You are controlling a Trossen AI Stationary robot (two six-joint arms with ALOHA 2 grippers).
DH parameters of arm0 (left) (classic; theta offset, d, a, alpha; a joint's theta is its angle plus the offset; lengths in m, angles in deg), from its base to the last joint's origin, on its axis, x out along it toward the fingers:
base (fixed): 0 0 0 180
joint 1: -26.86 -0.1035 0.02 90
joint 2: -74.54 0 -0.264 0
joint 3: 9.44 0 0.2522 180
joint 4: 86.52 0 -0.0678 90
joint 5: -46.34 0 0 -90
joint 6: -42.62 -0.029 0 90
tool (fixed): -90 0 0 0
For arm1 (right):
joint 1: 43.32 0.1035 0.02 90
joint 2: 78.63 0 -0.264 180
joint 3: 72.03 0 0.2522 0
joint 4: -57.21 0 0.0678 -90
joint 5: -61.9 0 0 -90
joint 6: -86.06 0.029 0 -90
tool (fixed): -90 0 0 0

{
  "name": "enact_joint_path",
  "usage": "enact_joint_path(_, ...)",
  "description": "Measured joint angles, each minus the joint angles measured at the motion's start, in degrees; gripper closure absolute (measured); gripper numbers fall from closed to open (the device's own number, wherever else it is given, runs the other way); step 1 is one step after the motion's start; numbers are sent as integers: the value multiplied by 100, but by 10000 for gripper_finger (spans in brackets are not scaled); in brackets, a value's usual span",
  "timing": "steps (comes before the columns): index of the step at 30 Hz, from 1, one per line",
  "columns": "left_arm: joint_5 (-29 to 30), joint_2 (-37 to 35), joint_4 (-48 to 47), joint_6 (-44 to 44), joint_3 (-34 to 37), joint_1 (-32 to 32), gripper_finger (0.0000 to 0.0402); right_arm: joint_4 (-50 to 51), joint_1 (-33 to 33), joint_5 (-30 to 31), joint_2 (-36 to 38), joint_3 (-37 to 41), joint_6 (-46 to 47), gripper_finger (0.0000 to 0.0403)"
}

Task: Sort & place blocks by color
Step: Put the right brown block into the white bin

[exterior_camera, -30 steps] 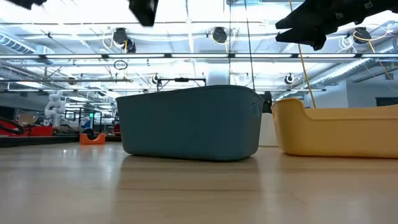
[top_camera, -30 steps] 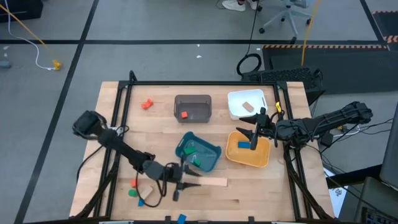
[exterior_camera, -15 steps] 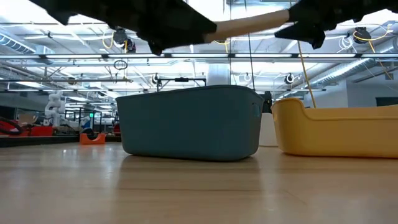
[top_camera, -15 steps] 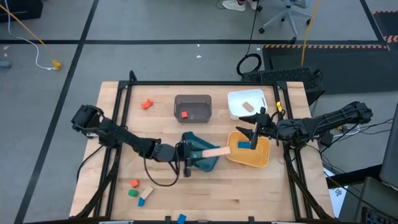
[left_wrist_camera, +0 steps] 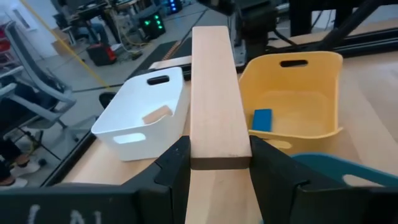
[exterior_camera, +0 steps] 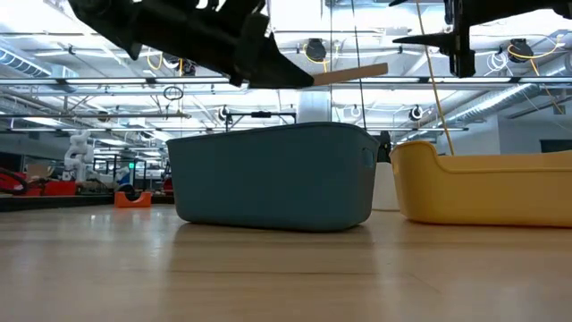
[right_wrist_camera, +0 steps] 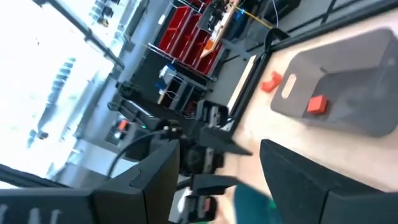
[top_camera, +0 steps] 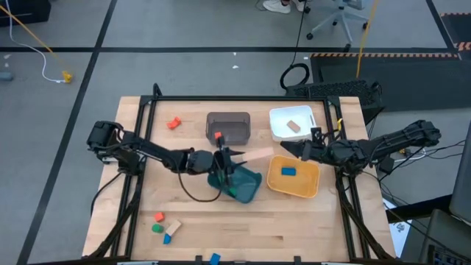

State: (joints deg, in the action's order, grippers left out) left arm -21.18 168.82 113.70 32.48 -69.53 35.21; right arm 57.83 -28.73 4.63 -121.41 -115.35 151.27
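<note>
My left gripper (top_camera: 229, 157) is shut on a long plain wooden bar (top_camera: 252, 154), which it carries above the teal tray (top_camera: 249, 185). The bar's free end points toward the white tray (top_camera: 280, 118). In the low view the bar (exterior_camera: 350, 73) sticks out of the gripper (exterior_camera: 284, 72) high above the teal tray (exterior_camera: 273, 174). My right gripper (top_camera: 293, 148) stands open in the air at the yellow tray's (top_camera: 293, 190) far rim, holding nothing. Its fingers (right_wrist_camera: 158, 180) show wide apart in the right wrist view. My left gripper pinches the bar's two long sides (left_wrist_camera: 214, 152) between its two fingers (left_wrist_camera: 177, 167), at the end nearest the arm. The fingers come nearly level from the table's left and lie along the bar. Lifted clear, the bar reaches out ahead of the fingers.
The grey tray (top_camera: 228, 118) holds a red block (top_camera: 218, 136), the white tray a wood block (top_camera: 294, 126), the yellow tray a blue block (top_camera: 288, 171), the teal tray a green block (top_camera: 234, 193). An orange block (top_camera: 174, 123) lies far left. Several loose blocks (top_camera: 163, 227) lie near the front left.
My left gripper has swung from near the table's front edge toward the far side, carrying the bar clear of the table to above the teal tray. The bar's free end now points at the white tray. My right gripper has rolled about its own axis in place.
</note>
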Motion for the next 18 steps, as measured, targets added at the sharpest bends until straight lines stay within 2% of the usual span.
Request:
enact_joint_path(5, -183, 0, 2, 148, 0, -74, 246, 5, 1, -147, 0, 0, 408, 188)
enact_joint_path(11, -197, 0, 68, 100, 0, 82, 267, 4, 1, -134, 0, 0, 217, 188)
enact_joint_path(15, -198, 0, 68, 31, 0, 157, 266, -118, 1, -132, 2, 0, 155, 188)
enact_joint_path(18, -109, 0, 122, -315, 0, 209, 251, -187, 0, -131, 0, 0, 158, 188)
